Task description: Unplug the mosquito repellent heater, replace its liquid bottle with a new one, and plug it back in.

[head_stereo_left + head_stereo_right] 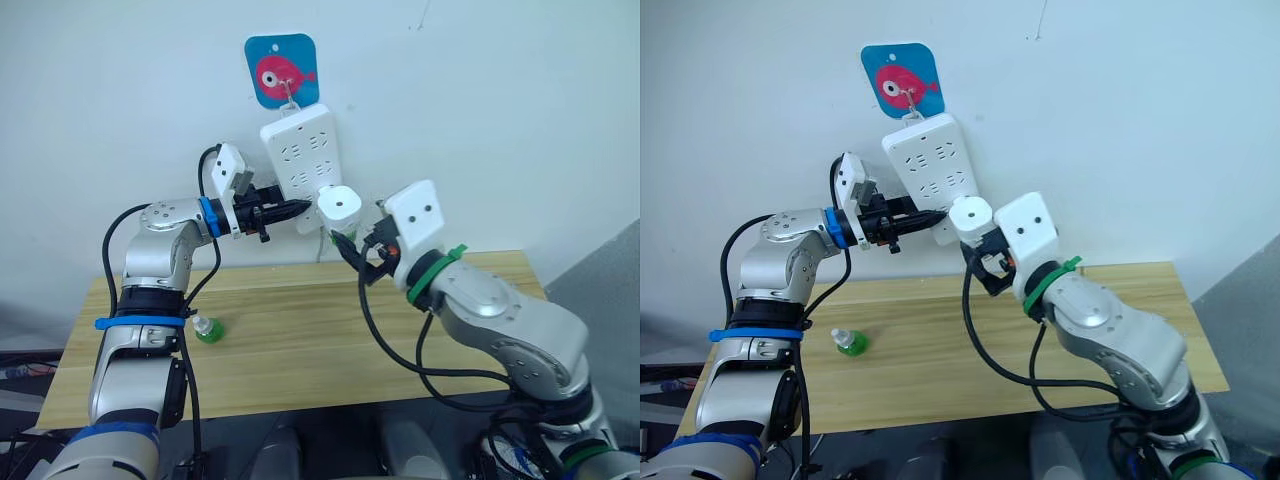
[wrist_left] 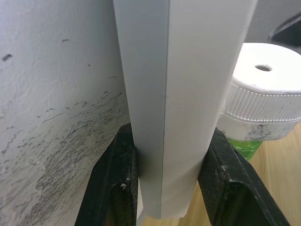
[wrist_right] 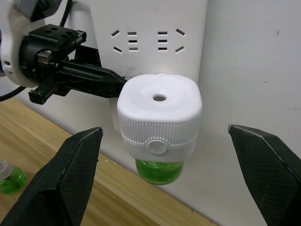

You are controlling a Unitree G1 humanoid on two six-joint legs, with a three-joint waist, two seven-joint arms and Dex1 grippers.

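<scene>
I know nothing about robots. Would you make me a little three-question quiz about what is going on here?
1. True or false: the mosquito repellent heater is plugged into the power strip.
2. Which gripper is clamped on the power strip's edge? A) left gripper B) right gripper C) neither
3. Fill in: the small bottle lying on the wooden table holds ____ liquid.

Key:
1. True; it sits on the strip's lower end, with a green bottle under it.
2. A; the right gripper's fingers stand wide open on either side of the heater.
3. Green.
</scene>
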